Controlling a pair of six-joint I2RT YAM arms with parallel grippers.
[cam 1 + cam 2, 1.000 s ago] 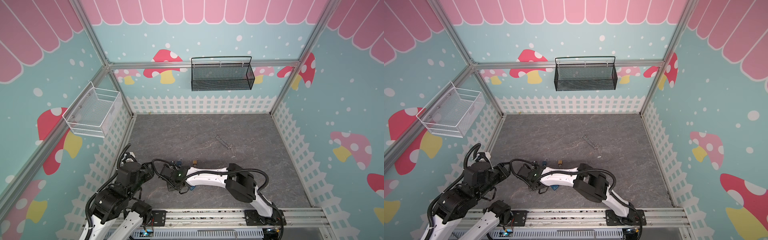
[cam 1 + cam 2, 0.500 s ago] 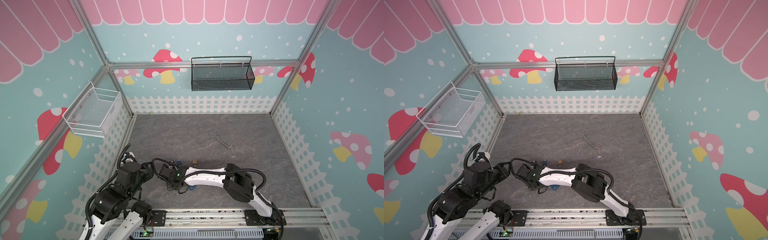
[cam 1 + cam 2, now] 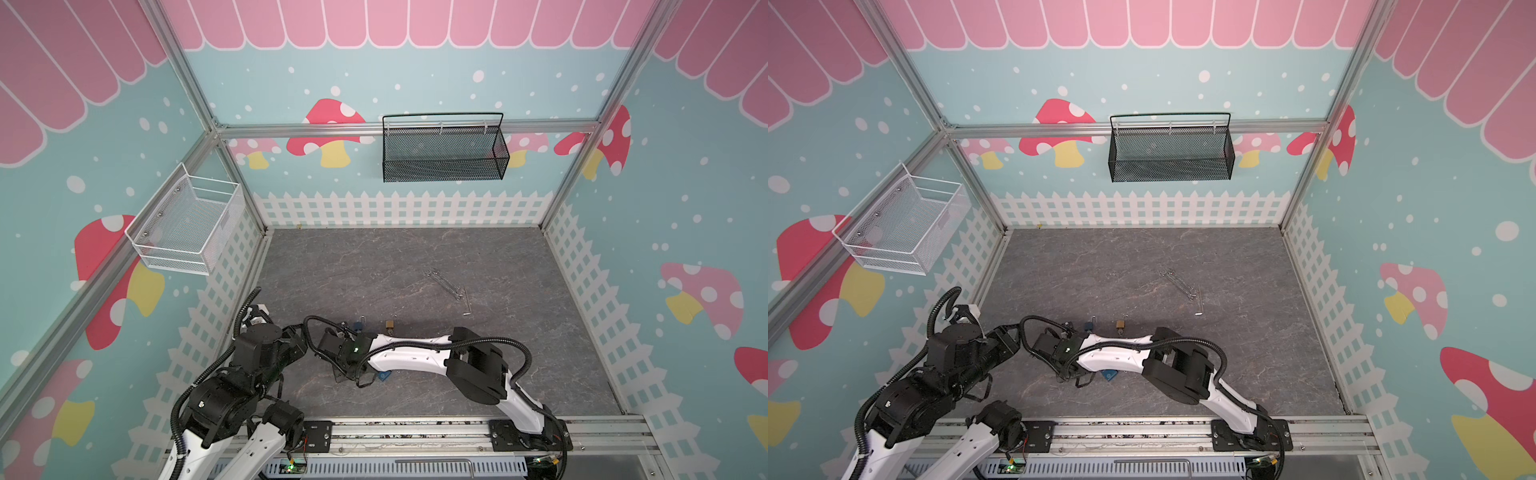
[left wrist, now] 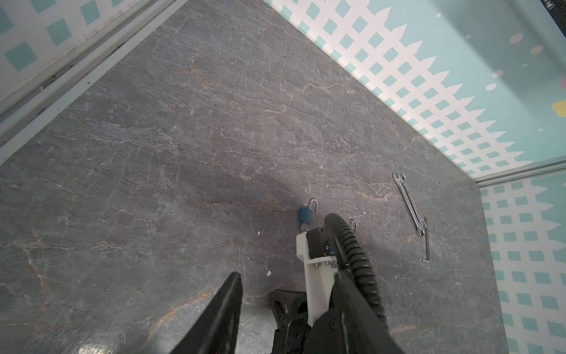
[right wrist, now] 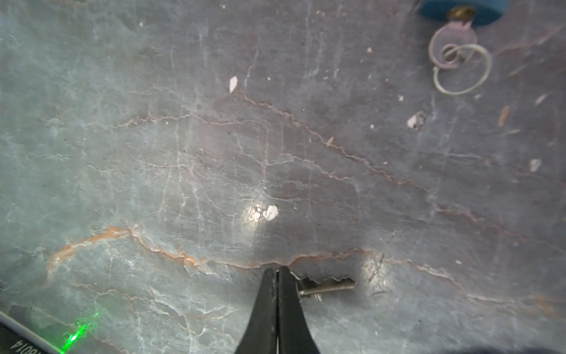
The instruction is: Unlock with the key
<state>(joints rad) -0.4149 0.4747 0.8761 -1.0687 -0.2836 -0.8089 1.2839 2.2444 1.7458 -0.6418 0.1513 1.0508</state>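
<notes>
Fingertips of the right gripper press together low over the grey floor, the key jutting sideways from behind one finger; whether it is pinched, I cannot tell. A blue padlock lies near. The left gripper hovers part-open just beside.

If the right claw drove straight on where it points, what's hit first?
Likely the grey tabletop, right under the tips of the right claw. The key lies beside them; whether it touches them is unclear.
</notes>
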